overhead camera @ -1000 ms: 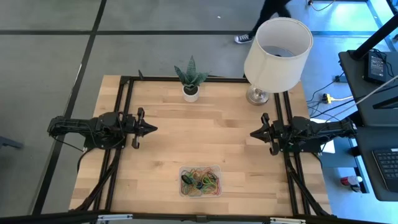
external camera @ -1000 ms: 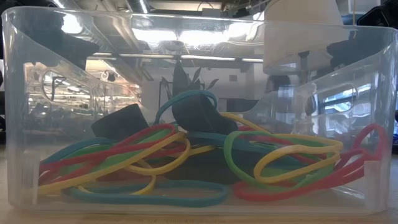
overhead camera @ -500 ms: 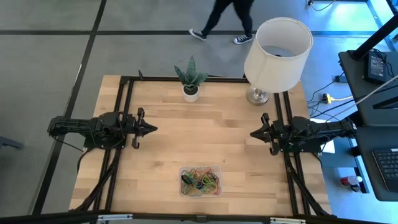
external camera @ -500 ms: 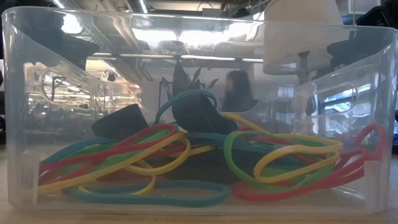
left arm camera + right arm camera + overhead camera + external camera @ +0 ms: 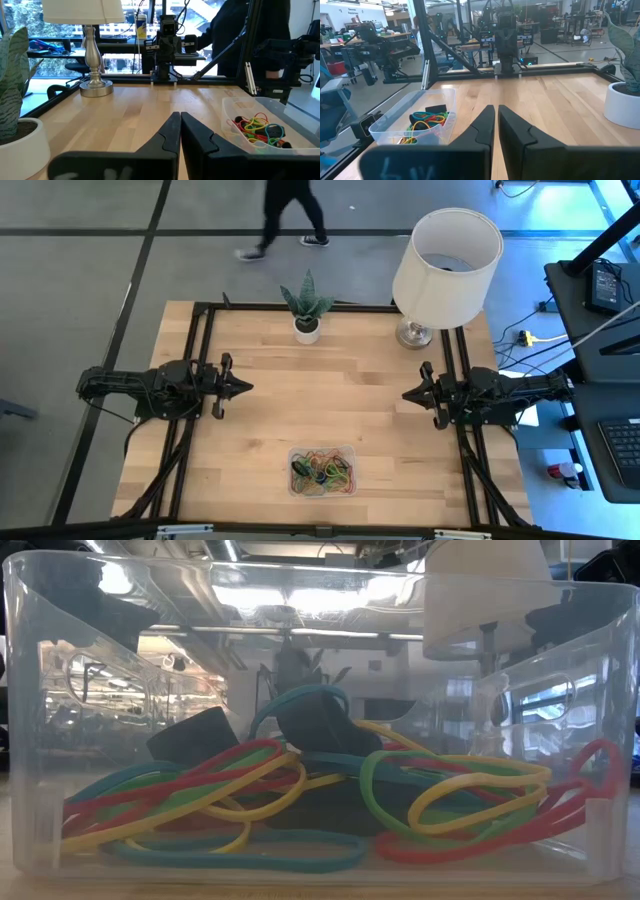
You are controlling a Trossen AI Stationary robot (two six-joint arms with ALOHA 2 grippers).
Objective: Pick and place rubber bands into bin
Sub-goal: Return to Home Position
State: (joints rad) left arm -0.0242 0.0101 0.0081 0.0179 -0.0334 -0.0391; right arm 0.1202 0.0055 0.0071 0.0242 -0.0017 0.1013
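The wooden counter carries everything inside a dark frame; a lamp with a white shade stands at its far right corner; on the floor beyond the far edge a person is in mid-stride. The left gripper sits over the counter's left side, pointing toward the middle, its fingers pressed together and holding nothing; the right gripper faces it from the right side, well apart, its fingers likewise pressed together and empty. A plant with striped pointed leaves stands in a white pot at the middle of the far edge, left of the lamp. The bin, clear and shallow, rests near the front edge, between the two grippers and apart from both. The rubber bands lie tangled inside it in red, yellow, green and teal, covering its floor; a few black pieces sit among them toward the bin's left half.
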